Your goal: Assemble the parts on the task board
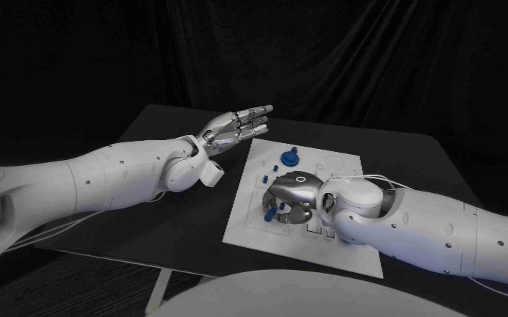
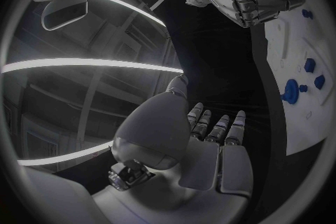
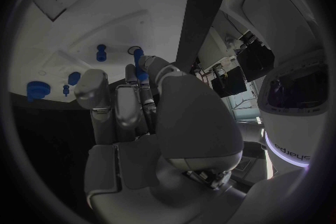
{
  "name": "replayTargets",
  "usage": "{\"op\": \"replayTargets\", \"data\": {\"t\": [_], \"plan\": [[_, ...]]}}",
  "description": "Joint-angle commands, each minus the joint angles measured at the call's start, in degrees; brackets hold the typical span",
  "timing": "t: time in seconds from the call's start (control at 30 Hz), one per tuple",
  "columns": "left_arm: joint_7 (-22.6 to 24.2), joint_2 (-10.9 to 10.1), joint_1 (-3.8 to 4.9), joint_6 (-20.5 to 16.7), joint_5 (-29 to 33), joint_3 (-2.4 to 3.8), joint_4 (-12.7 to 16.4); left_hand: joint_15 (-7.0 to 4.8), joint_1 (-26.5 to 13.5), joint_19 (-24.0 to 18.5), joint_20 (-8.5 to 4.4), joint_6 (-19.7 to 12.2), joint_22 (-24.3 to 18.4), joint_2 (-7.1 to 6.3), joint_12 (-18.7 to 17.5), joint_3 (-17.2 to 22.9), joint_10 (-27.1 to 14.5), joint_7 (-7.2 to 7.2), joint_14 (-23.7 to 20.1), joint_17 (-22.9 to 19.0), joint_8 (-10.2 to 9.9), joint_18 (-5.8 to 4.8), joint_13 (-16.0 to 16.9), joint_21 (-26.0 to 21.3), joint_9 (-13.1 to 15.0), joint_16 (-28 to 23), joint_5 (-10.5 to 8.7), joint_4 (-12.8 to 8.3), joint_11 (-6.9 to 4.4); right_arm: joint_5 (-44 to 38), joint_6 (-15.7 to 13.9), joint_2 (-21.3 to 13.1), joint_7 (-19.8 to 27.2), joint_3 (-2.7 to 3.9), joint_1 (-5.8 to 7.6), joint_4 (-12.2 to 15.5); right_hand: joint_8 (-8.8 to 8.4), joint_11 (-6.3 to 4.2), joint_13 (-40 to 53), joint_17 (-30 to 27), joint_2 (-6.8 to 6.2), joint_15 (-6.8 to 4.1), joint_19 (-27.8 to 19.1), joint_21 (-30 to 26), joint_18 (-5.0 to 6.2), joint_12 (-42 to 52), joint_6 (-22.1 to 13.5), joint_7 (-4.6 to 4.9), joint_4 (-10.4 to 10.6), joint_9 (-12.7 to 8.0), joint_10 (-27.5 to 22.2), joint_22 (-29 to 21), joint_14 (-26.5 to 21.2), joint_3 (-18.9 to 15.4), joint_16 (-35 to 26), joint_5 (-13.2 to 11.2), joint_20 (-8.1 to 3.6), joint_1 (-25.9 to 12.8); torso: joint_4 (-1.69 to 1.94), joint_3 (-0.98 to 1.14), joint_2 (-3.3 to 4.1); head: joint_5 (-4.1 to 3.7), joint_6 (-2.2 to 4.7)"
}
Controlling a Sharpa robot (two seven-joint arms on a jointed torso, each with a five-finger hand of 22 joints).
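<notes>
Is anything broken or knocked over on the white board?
Nothing looks broken or spilled. The blue parts sit on the task board; the right hand holds one blue part, and the left hand hovers beside the board, holding nothing.

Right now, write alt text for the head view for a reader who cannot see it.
The robot's right hand curls over blue parts on the white task board at the middle of a black table. Its left hand hovers flat and empty beside the board's far left corner, where a larger blue part stands.
</notes>
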Motion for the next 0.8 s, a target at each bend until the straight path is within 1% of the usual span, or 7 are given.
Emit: {"op": "replayTargets", "data": {"t": [0.03,0.17,0.43,0.6,0.8], "plan": [[2.3,0.19,-0.1,0.72,0.53,0.07,0.04,-0.13,0.59,-0.18,0.01,0.02,-0.07,-0.11,-0.13,0.11,-0.18,0.23,-0.08,-0.07,0.16,-0.52,-0.08,-0.1,0.0,-0.35,0.39,-0.24,0.33,-0.61,0.95,0.08,-1.24,0.03,-0.15,-0.15,0.15,0.06,0.06,-0.08,0.36,-0.04,-0.34,-0.11,0.03,0.02,-0.19,0.16,-0.01,-0.01,0.41,6.76,-0.53,0.48,-0.34,-0.16,0.04,0.33,-0.02,-0.01,0.0,0.03,-0.01],[2.22,0.21,-0.13,0.78,0.53,0.07,0.03,-0.12,0.63,-0.18,0.02,0.06,-0.07,-0.09,-0.13,0.14,-0.18,0.27,-0.07,-0.06,0.17,-0.53,-0.08,-0.1,0.01,-0.33,0.42,-0.29,0.4,-1.49,0.86,0.1,-1.35,0.03,-0.16,-0.31,0.14,0.06,0.07,-0.08,0.36,-0.04,-0.38,-0.17,0.04,0.03,-0.19,0.16,-0.03,-0.01,0.42,6.75,-0.54,0.5,-0.34,-0.16,0.04,0.32,-0.02,0.0,-0.01,0.1,-0.01],[2.01,0.28,-0.24,0.95,0.53,0.07,-0.05,-0.08,0.7,-0.17,0.03,0.02,-0.07,-0.05,-0.23,0.2,-0.2,0.34,-0.07,-0.06,0.16,-0.53,-0.09,-0.09,0.01,-0.33,0.46,-0.36,0.55,-2.13,0.91,0.04,-1.43,0.03,-0.16,-0.38,0.13,0.06,0.09,-0.36,0.36,-0.04,-0.46,-0.35,0.08,0.05,-0.18,0.16,-0.05,0.0,0.44,6.7,-0.65,0.52,-0.5,-0.15,0.05,0.31,-0.01,0.0,-0.01,-0.06,-0.01],[1.89,0.33,-0.38,1.01,0.53,0.07,-0.09,-0.04,0.75,-0.17,0.04,0.04,-0.09,-0.01,-0.24,0.26,-0.22,0.4,-0.07,-0.07,0.16,-0.54,-0.09,-0.09,0.01,-0.34,0.49,-0.42,0.66,-2.23,0.55,0.02,-1.39,0.03,-0.16,-0.4,0.14,0.07,0.09,-0.32,0.37,-0.04,-0.48,-0.38,0.09,0.05,-0.16,0.16,-0.06,0.0,0.43,6.69,-0.65,0.54,-0.49,-0.14,0.05,0.3,0.01,0.01,0.01,0.17,-0.01],[1.86,0.38,-0.51,1.09,0.53,0.07,-0.13,-0.02,0.77,-0.17,0.04,0.03,-0.09,0.02,-0.32,0.29,-0.24,0.43,-0.09,-0.07,0.16,-0.54,-0.11,-0.09,0.01,-0.35,0.5,-0.44,0.69,-2.26,0.76,0.13,-1.31,0.03,-0.17,-0.36,0.14,0.07,0.09,-0.32,0.37,-0.04,-0.48,-0.38,0.09,0.05,-0.16,0.16,-0.06,0.0,0.43,6.69,-0.65,0.54,-0.49,-0.14,0.05,0.3,-0.01,0.01,0.0,0.14,-0.01]]}}
